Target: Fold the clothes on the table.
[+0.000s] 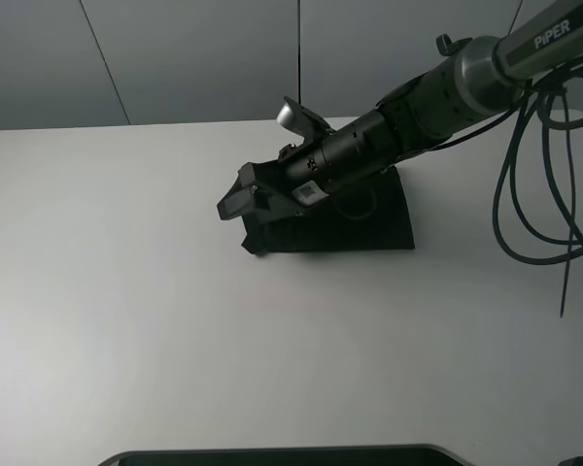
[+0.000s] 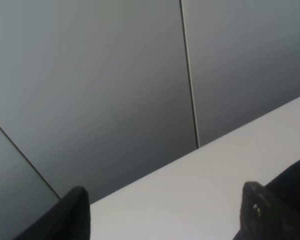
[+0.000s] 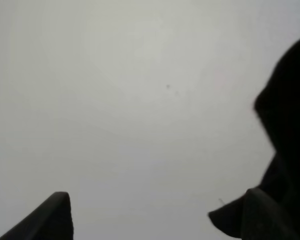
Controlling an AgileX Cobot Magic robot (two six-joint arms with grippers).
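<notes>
The black T-shirt (image 1: 369, 218) lies folded into a compact rectangle on the white table (image 1: 126, 291), right of centre; no print shows. My right arm reaches in from the upper right across the shirt. My right gripper (image 1: 241, 218) is at the shirt's left end, low over the table. In the right wrist view it (image 3: 162, 217) is open, its fingers wide apart over bare table, with black cloth (image 3: 290, 125) beside one fingertip (image 3: 270, 215). My left gripper (image 2: 165, 220) is open and empty, facing the table's far edge and the wall; it is out of the exterior view.
Black cables (image 1: 544, 175) hang from the right arm over the table's right side. Grey wall panels (image 1: 194, 58) stand behind the table. A dark base (image 1: 272, 454) shows at the front edge. A dark shape (image 2: 295, 190) shows by the left gripper; I cannot tell what it is.
</notes>
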